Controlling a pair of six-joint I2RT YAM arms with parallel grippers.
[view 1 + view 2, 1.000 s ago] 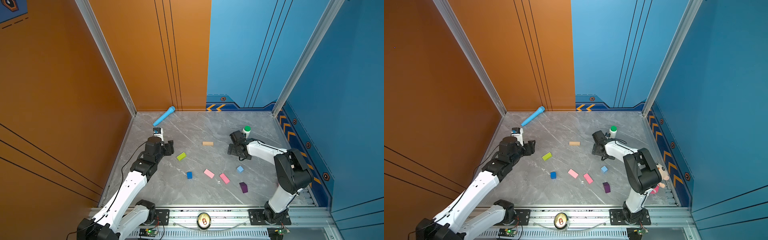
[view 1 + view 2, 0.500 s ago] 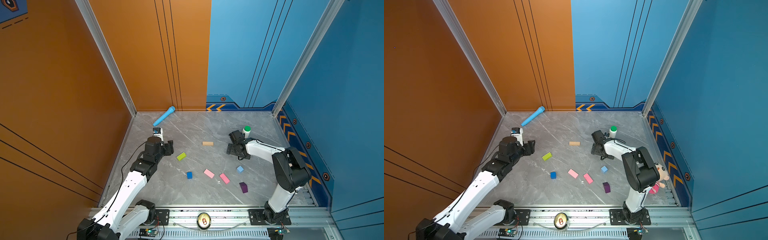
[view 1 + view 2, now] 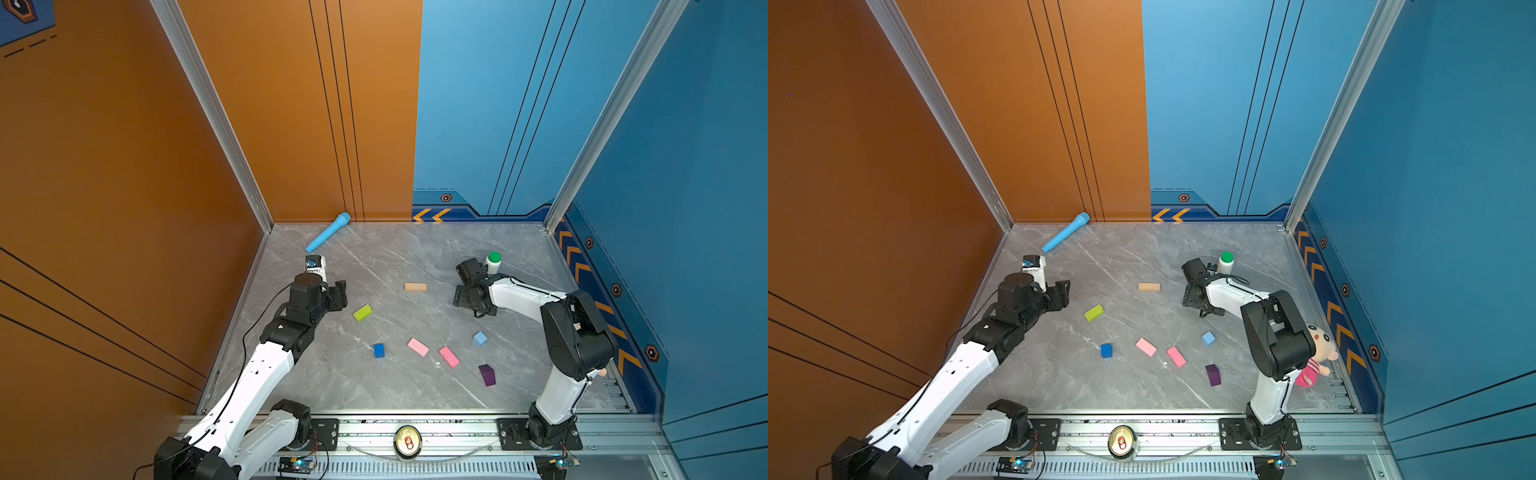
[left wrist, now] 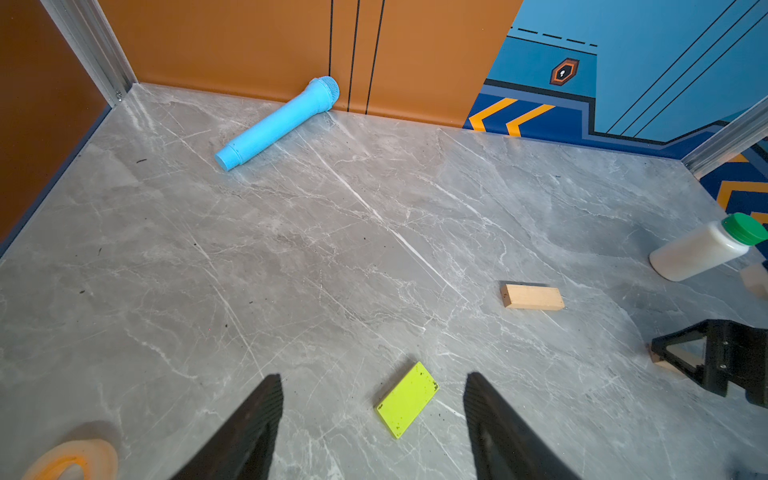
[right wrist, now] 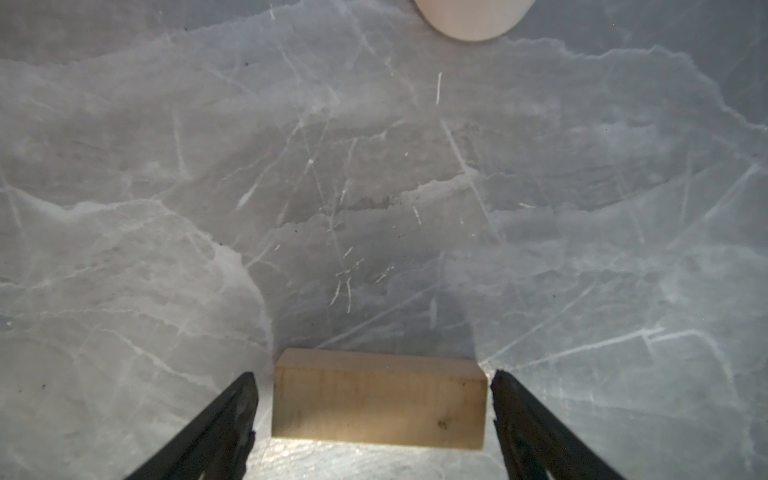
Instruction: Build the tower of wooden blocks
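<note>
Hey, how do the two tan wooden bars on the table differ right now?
The free tan bar lies alone in the open; the second tan bar sits between the open jaws of the right gripper, with gaps on both sides. The free tan bar shows plainly in both top views; the second tan bar is hidden there under that gripper. Both are plain tan wood, lying flat on the grey table.
</note>
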